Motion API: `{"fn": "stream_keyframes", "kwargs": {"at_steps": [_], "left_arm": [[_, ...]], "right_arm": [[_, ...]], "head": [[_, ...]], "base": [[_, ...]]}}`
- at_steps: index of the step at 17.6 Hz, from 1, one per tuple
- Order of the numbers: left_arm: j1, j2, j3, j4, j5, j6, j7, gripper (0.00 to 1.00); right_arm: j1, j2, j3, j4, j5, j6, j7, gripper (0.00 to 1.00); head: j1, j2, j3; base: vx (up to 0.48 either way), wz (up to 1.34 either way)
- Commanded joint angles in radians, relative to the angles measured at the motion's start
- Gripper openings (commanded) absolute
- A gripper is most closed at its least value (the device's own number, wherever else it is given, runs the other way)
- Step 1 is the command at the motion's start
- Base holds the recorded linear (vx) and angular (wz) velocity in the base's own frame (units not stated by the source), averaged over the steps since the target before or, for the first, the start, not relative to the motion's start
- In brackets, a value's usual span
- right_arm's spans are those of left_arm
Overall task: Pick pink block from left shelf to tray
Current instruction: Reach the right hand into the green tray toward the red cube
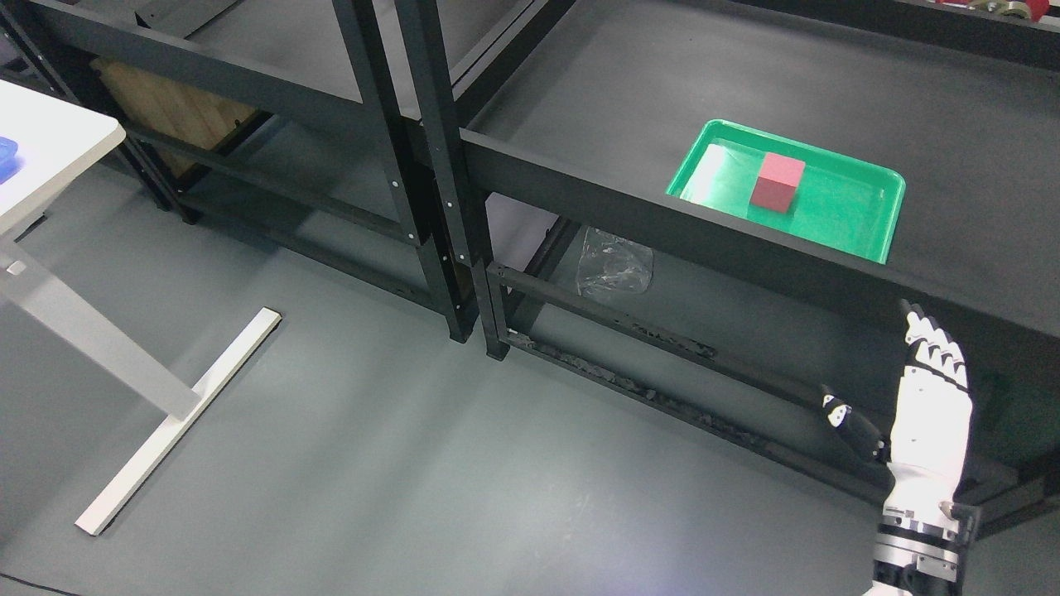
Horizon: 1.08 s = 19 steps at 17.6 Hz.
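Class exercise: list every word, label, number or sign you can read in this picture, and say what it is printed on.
None can be read. The pink block, green tray, black shelves, white table and the robot's right hand show no legible print.

Even overhead light, sharp focus; white glare on the green tray (pixel 861 228), soft sheen on the floor (pixel 397 463).

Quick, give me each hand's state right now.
Left hand: not in view.
Right hand: open, fingers extended, holding nothing, low in front of the shelf. The pink block sits in the green tray.
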State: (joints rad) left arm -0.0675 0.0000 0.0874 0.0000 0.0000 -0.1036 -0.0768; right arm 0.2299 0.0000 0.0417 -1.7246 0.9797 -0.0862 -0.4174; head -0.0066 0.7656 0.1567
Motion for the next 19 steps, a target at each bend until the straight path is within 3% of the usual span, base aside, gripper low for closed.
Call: {"fn": "stream_keyframes", "kwargs": {"at_steps": [1, 6, 10, 15, 19], "left_arm": [[0.0, 0.017, 0.0, -0.017, 0.008, 0.001, 0.0, 1.0], [0.0, 0.017, 0.0, -0.017, 0.008, 0.001, 0.0, 1.0], [0.0, 0.017, 0.0, -0.017, 0.008, 0.001, 0.0, 1.0], [0.0, 0.017, 0.0, -0.017, 0.008, 0.001, 0.0, 1.0], [0.0, 0.017, 0.0, -0.017, 0.008, 0.001, 0.0, 1.0]], "right_arm": [[0.002, -0.017, 0.001, -0.001, 0.005, 0.0, 0.022, 1.0], [0.002, -0.017, 0.001, -0.001, -0.023, -0.004, -0.059, 1.0], [-0.001, -0.017, 0.003, 0.0, -0.021, 0.0, -0.038, 1.0], [0.0, -0.017, 0.001, 0.0, -0.021, 0.035, 0.192, 1.0], [0.0, -0.017, 0.003, 0.0, -0.021, 0.089, 0.268, 0.99]], "head": [[0.0, 0.0, 0.0], [0.0, 0.0, 0.0], [0.0, 0.0, 0.0], [0.0, 0.0, 0.0], [0.0, 0.0, 0.0]], "base": [[0.319, 0.09], [0.337, 0.06], [0.336, 0.07], [0.284, 0.07], [0.248, 0.07]]}}
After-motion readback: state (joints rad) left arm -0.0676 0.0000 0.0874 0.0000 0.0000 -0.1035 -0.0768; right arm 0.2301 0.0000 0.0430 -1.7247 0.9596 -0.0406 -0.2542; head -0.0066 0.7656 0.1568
